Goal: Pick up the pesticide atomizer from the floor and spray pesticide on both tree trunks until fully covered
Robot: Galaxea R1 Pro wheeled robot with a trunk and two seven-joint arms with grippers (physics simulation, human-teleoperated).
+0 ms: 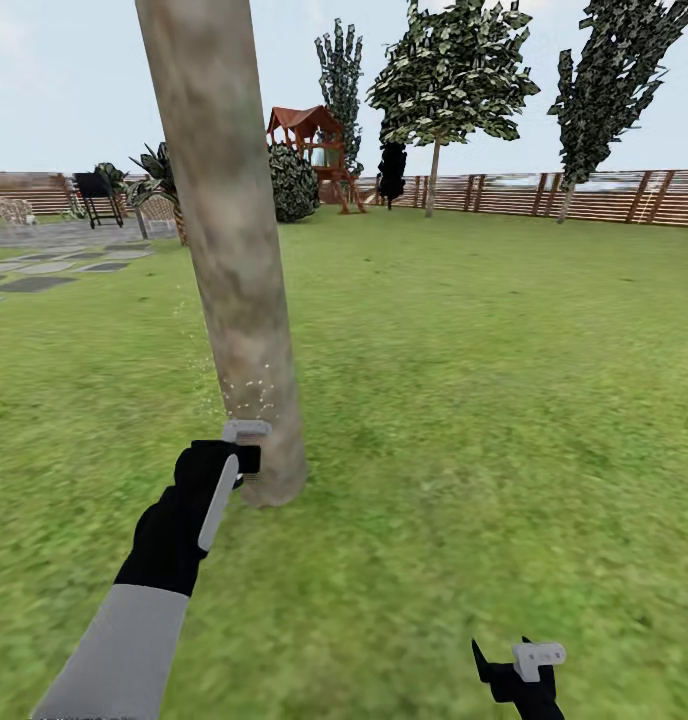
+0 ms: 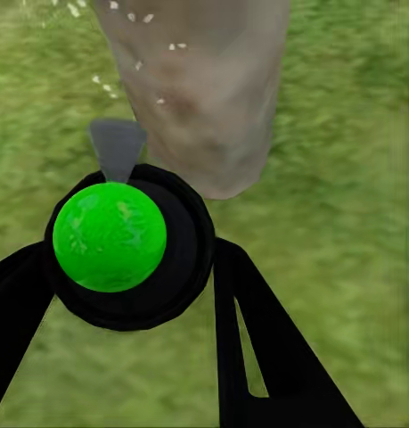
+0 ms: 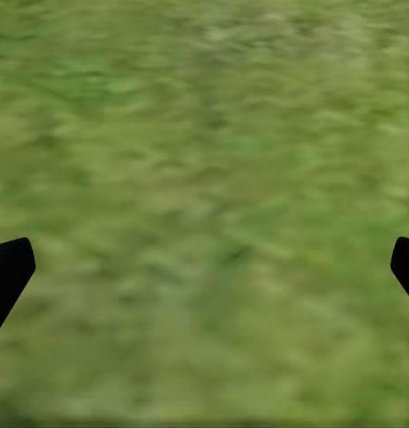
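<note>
The left gripper clamps the pesticide atomizer beside the tree trunk; the right gripper hangs wide over the lawn.

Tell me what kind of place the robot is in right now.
A fenced back garden, most likely of a home: a wide green lawn, a brown slatted wooden fence along the far edge, a red-roofed play tower and a thick pale tree trunk close ahead.

Dark atomizer, green-capped, in left gripper, beside mottled, droplet-speckled trunk.
</note>
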